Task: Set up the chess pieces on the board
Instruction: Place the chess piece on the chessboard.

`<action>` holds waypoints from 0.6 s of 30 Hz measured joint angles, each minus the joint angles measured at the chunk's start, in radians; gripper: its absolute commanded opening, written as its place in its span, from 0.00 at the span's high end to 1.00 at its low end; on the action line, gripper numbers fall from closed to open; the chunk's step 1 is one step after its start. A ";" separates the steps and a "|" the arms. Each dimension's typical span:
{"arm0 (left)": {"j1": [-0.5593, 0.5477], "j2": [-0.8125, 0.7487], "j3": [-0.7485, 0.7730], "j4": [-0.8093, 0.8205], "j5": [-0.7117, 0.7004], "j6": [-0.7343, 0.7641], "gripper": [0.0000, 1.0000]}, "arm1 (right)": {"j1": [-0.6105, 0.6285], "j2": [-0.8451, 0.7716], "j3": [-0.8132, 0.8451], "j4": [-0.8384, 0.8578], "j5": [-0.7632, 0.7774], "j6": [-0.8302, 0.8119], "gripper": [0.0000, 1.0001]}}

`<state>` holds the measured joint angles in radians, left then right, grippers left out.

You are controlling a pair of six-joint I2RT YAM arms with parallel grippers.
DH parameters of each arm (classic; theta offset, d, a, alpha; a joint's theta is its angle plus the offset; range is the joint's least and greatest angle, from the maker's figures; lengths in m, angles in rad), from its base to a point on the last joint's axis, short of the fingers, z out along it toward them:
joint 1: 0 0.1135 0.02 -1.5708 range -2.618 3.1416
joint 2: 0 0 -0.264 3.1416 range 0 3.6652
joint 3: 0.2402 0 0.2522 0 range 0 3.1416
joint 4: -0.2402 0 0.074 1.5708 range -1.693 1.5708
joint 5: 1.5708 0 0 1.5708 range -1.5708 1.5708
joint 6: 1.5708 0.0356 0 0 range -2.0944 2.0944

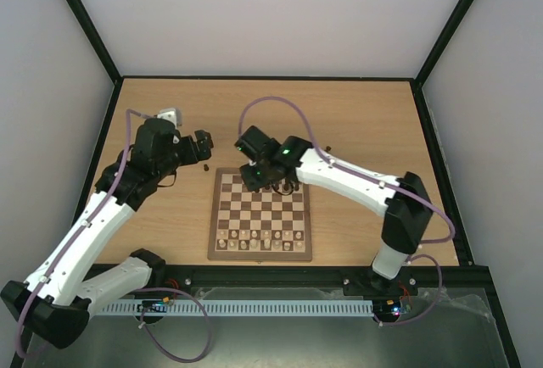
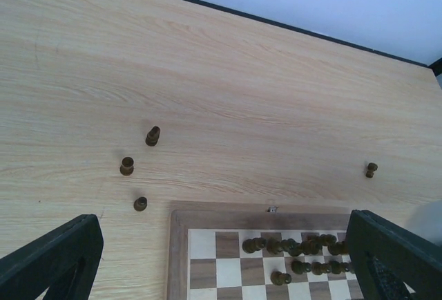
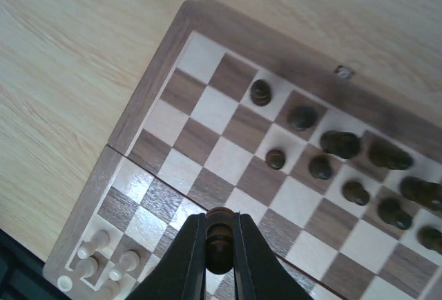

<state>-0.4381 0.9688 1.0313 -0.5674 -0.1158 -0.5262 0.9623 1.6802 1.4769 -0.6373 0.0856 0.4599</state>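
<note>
My right gripper (image 3: 219, 222) clamps a rounded dark wooden chess piece (image 3: 219, 246) above the checkered, brown-framed board (image 3: 147, 92). My left gripper (image 2: 222, 222) hangs wide open over the pale grained tabletop (image 2: 207, 72), where four turned chess pieces (image 2: 127, 166) stand loose.

- No text, label, brand, number or sign can be read in any of the 3 views.
- A tiny pale mark (image 3: 343, 72) sits on the border frame of the board (image 3: 150, 86); it is too small to tell whether it carries writing.
</note>
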 measured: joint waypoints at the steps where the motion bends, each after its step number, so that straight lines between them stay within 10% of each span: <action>1: 0.002 -0.007 -0.001 -0.001 -0.001 -0.002 0.01 | 0.016 0.026 0.014 -0.003 0.001 0.000 0.96; 18: 0.050 -0.074 -0.019 -0.018 -0.008 -0.005 0.01 | 0.074 0.298 0.163 -0.059 0.073 -0.004 0.93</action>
<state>-0.3878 0.8951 1.0122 -0.5858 -0.1234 -0.5316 1.0363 1.9785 1.6402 -0.6960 0.1585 0.4557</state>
